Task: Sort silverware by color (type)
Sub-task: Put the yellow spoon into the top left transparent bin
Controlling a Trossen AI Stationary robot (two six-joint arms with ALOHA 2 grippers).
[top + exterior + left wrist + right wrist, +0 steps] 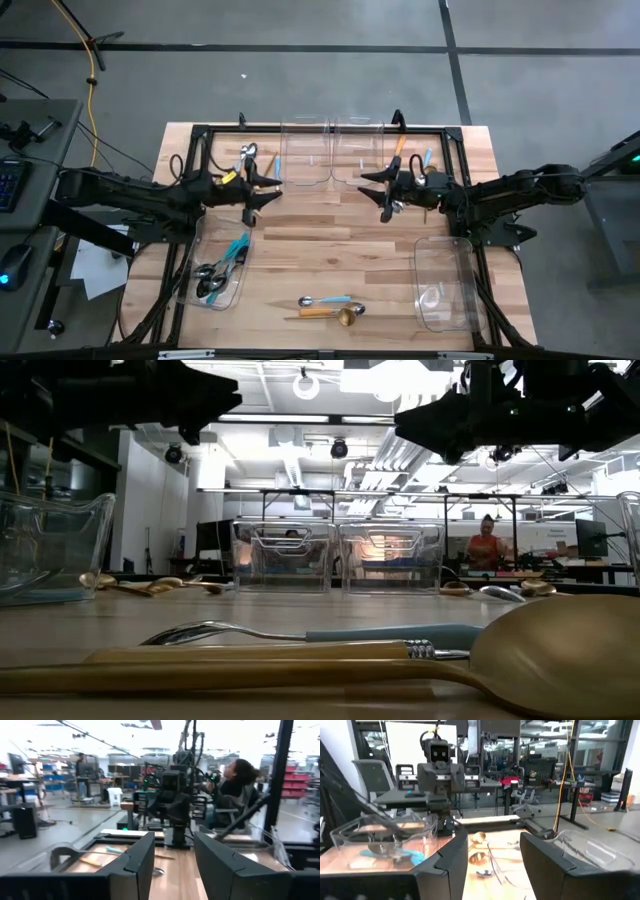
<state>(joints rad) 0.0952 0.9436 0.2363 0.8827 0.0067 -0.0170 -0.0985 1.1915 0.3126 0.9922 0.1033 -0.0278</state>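
Both arms hover over the middle of the tabletop (330,225) — you hold nothing.

Your left gripper (268,190) sits left of centre in the overhead view and your right gripper (378,190) right of centre; each has its fingers apart and empty. The silverware is spread — dark spoons with blue handles (222,270) in the bin (200,235) at lower left, a blue-handled spoon (325,300) and a gold spoon (330,314) at bottom centre, a few more pieces (246,156) near the top edge.
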